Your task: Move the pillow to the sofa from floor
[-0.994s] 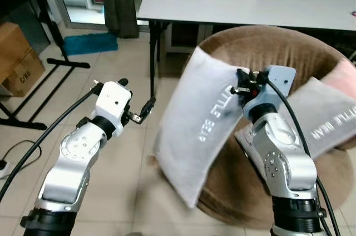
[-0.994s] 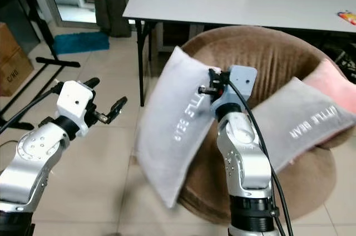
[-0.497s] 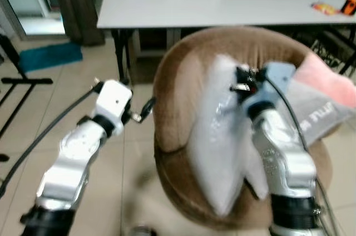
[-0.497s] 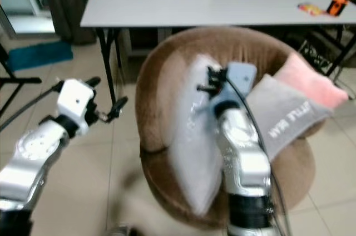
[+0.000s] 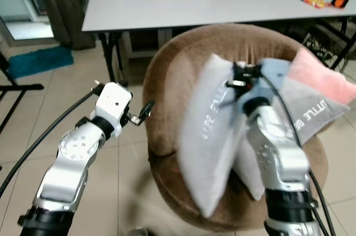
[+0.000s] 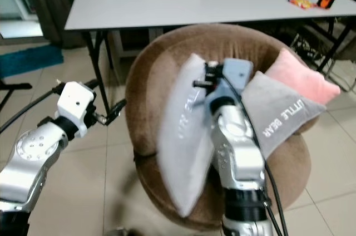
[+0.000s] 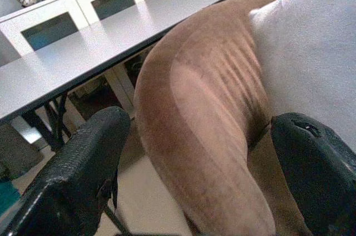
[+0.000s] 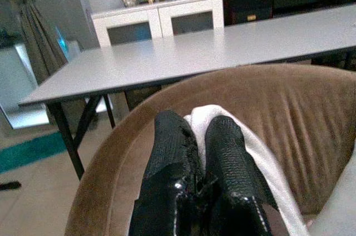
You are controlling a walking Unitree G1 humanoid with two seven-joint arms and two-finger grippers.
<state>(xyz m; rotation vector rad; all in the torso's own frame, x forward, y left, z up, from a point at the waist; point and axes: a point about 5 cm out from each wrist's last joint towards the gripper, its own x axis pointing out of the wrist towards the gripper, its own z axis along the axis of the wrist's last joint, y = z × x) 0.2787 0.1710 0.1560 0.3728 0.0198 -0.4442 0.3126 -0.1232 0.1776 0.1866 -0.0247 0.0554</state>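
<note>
- The left gripper [image 5: 146, 110] hung in the air off the left flank of the sofa [image 5: 172, 74], over the tiled floor [image 5: 119, 163]; its fingers [image 7: 83, 163] stood wide apart with nothing between them, and in the left wrist view the sofa's brown rim lay in the gap, untouched.
- The pillow [image 5: 208, 136] stood on edge, upright and slightly tilted, its lower corner down at the seat's front (contact with the cushion could not be confirmed) and its top edge level with the sofa's back.
- The right gripper [image 6: 204, 80] pinched that top edge; in the right wrist view the two fingers [image 8: 222, 136] sat pressed together with a fold of white fabric caught between them.
- A second grey pillow [image 5: 311, 114] and a pink pillow [image 5: 320, 77] already occupied the right half of the seat, close beside the held one.
- Judgement: the carry looked nearly complete, with only the set-down outstanding.
- To do it well, the right arm should lower and lean the pillow inward against the backrest before the pinch lets go (released upright at the front edge, it would likely topple back to the floor).
- The left arm need only stay clear of the rim.
</note>
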